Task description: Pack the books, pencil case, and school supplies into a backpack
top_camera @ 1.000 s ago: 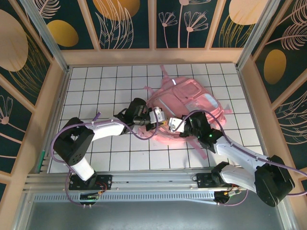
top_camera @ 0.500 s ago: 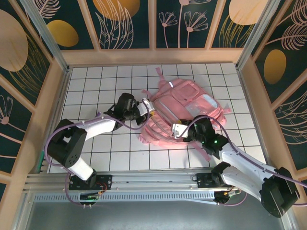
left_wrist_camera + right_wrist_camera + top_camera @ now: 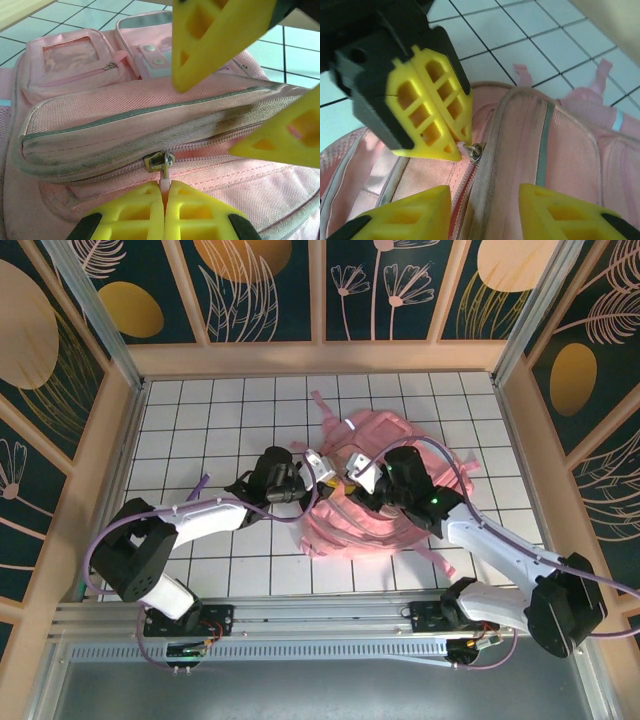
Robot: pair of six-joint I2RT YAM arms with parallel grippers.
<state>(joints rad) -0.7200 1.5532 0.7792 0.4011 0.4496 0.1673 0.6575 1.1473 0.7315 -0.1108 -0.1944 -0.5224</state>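
The pink backpack [image 3: 345, 525] lies on the white tiled table, and both arms meet over it. My left gripper [image 3: 167, 186] is shut on the small pale pull tab of the main zipper, with the metal slider [image 3: 160, 162] just beyond its tips. My right gripper [image 3: 485, 200] is open. Its yellow fingers [image 3: 415, 215] straddle the zipper seam right below the left gripper [image 3: 462, 137] and touch nothing. A thin red line shows along the zipper teeth behind the slider [image 3: 477, 148]. From above, the left gripper [image 3: 328, 478] and the right gripper [image 3: 352, 485] nearly touch. The books, the pencil case and the school supplies are out of view.
Wooden walls [image 3: 120, 440] fence the tiled table on three sides, and an aluminium rail [image 3: 300, 615] runs along the near edge. Pink straps [image 3: 440, 560] trail from the backpack toward the front right. Bare tiles [image 3: 200, 430] lie to the left and at the back.
My right gripper has opened and swung up and left, to just beside the left gripper. The left gripper has stayed shut and moved back to the right; the backpack has shifted under both arms.
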